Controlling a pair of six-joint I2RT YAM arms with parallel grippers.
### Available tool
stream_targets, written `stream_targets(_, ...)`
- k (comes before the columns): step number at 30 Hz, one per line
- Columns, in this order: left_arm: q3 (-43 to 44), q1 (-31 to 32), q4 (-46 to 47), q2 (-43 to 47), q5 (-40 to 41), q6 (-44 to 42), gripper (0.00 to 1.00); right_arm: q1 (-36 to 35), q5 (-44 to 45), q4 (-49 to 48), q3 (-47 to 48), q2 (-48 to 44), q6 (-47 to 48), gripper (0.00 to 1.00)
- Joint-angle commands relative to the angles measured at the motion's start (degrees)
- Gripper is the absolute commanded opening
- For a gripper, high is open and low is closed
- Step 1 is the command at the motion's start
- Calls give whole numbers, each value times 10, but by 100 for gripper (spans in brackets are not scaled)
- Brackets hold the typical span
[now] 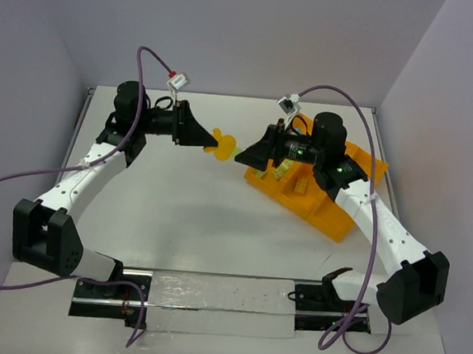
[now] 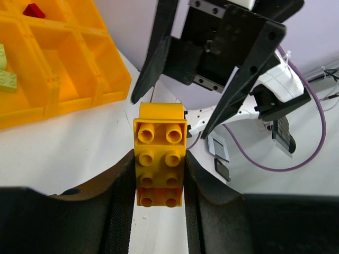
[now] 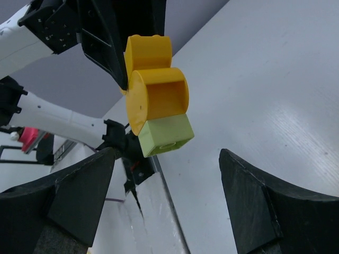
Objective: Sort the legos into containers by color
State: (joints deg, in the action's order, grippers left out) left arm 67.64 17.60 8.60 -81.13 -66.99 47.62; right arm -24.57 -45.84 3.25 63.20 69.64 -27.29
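My left gripper [image 1: 211,137] is shut on a stack of yellow legos [image 1: 221,141] with a light green lego [image 1: 239,151] stuck on its far end, held in the air left of the tray. In the left wrist view the yellow stack [image 2: 159,159] sits between my pads. My right gripper [image 1: 253,152] is open and faces the stack's green end, close but apart. In the right wrist view the green lego [image 3: 165,135] and the yellow stack [image 3: 153,90] hang just beyond my open fingers [image 3: 79,196]. The orange-yellow tray [image 1: 331,227] holds light green legos [image 1: 282,171] and a yellow one [image 1: 300,183].
The left wrist view shows the tray's compartments [image 2: 69,69] with light green legos [image 2: 8,79] and a red lego [image 2: 34,9]. Purple cables loop above both arms. Grey walls close in the table at the back and sides.
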Motion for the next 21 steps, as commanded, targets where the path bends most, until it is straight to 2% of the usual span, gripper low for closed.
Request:
stream_targets(1,13,7,49,20,-21,9,0,-14,-62,-72,13,22,-24,87)
stream_targets(4,14,11,49,16,-21,10,0,-24,-65,-75,19,29,-22,86)
stream_targets(7,15,13,49,13,-20,10,0,-27,-65,-81,22,34,-23,80)
stream_targets(9,17,14,49,11,-21,10,0,-26,-67,-87,22,40,-26,68)
stream_targets(10,19,14,49,10,-21,10,0,-27,-67,-96,18,41,-32,58)
stream_targets(11,20,14,49,8,-21,10,0,-27,-70,-101,16,41,-34,51)
stream_targets(14,21,14,48,5,-22,9,0,-27,-73,-115,7,38,-43,39)
stream_targets(20,22,14,48,1,-25,6,0,-27,-72,-138,-14,29,-57,1)
stream_targets(21,25,14,46,1,-26,3,0,-27,-70,-138,-18,27,-56,0)
